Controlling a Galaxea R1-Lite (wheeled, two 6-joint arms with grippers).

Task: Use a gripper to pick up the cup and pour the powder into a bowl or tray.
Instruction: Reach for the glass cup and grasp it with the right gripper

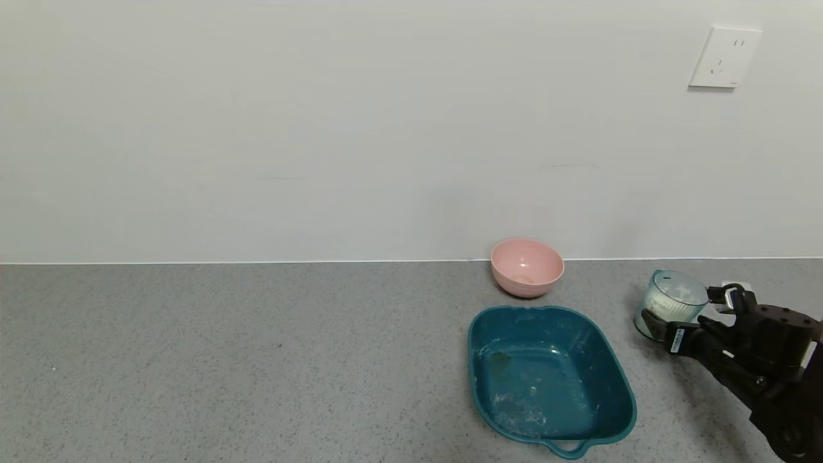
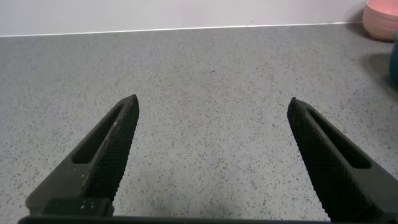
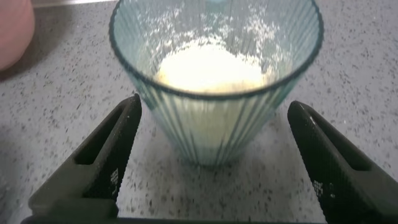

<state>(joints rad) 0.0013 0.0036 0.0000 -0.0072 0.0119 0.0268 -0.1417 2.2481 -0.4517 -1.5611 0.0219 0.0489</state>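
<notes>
The right gripper (image 3: 211, 143) is spread wide, its fingers (image 3: 109, 155) flanking the cup (image 3: 216, 74) without touching; grey counter (image 3: 68, 93) shows in both gaps. White powder (image 3: 208, 68) lies inside the upright cup. To the left, the teal tray (image 1: 617, 366), then the pink bowl (image 1: 527, 267) by the wall. The left gripper (image 2: 214, 134) hangs open, holding nothing.

Left hand (image 2: 213, 115) over grey speckled counter (image 2: 205, 81), two black textured fingers (image 2: 112, 152) spread wide apart with bare counter between them, pink bowl (image 2: 382, 18) partly in view far off near white wall (image 2: 180, 12), sliver of teal tray (image 2: 395, 53) just beside it
</notes>
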